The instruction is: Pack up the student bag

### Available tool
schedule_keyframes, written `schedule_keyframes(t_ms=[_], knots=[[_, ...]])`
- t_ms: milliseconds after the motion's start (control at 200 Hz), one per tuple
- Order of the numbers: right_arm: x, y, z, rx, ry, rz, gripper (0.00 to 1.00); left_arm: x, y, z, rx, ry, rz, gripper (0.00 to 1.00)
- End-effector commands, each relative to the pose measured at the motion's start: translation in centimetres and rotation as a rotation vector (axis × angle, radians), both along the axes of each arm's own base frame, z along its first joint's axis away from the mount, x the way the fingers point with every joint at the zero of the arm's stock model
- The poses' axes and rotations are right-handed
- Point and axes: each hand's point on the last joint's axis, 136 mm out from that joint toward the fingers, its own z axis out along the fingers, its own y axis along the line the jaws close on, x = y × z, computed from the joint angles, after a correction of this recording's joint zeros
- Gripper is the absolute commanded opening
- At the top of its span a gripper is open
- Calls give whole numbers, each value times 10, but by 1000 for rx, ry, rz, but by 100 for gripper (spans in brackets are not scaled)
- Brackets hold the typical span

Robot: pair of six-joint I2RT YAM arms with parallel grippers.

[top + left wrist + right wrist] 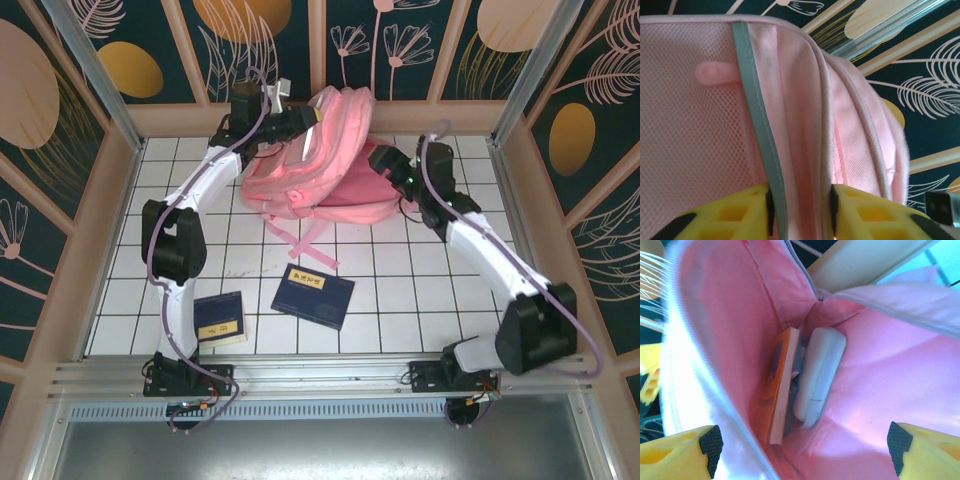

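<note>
The student bag [330,150] lies slumped at the far middle of the tiled table [420,300], its top toward the back wall and a strap trailing toward the arms. Its main compartment gapes open. Inside, an orange-covered book [782,385] stands on edge against the lining, with a pale rounded case [819,372] just beside it.

The left gripper [801,207] is at the bag's left flank, beside the mesh side pocket [690,125]. Its yellow fingers straddle a raised fold of the bag's cloth that carries the grey stripe [757,130]. I judge this is there to hold the bag up and keep its mouth from collapsing while things go in. The jaws stand part-way apart, the stripe lies against one pad and pink piping against the other. Whether they pinch the fold or merely bracket it, I cannot tell.

The right gripper [802,452] hangs over the bag's mouth and points mostly sideways into it. One finger is outside the bright zip rim [690,390] and the other is over the pink lining. Its jaws are spread wide and carry nothing, which fits a hand ready to fetch another item.

Two dark blue books wait on the tiles, well clear of the bag on its near side: one [315,293] in front of the strap, the other [220,320] further left, near the left arm's base. Packing looks partly done.
</note>
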Motion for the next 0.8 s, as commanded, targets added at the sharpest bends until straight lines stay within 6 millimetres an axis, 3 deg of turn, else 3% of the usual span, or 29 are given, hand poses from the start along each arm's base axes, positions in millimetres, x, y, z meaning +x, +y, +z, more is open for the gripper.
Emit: schedule_keyframes(t_ms=[0, 90, 185, 240, 270, 340, 460, 591, 701, 791], knots=[[-21, -20, -4, -70, -27, -49, 87, 1, -4, 20, -40, -68, 5, 45], [-38, 0, 3, -66, -74, 88, 85, -7, 4, 41, -9, -102, 51, 54], [-53, 25, -5, -119, -48, 203, 85, -22, 30, 57, 102, -136, 164, 57], [-64, 43, -11, -158, -44, 297, 83, -40, 48, 70, 134, -162, 226, 58], [-70, 50, -18, -186, -32, 328, 82, -50, 57, 66, 151, -161, 260, 59], [-86, 74, -33, -227, -14, 444, 81, -86, 77, 76, 141, -180, 309, 60], [-110, 101, -78, -295, 98, 589, 80, -149, 86, 37, 144, -107, 276, 60], [-125, 106, -133, -314, 246, 669, 81, -225, 78, -36, 205, -5, 186, 60], [-131, 106, -161, -323, 313, 692, 82, -280, 71, -90, 252, 73, 113, 60], [-137, 110, -179, -306, 367, 720, 83, -313, 70, -123, 301, 116, 83, 59]])
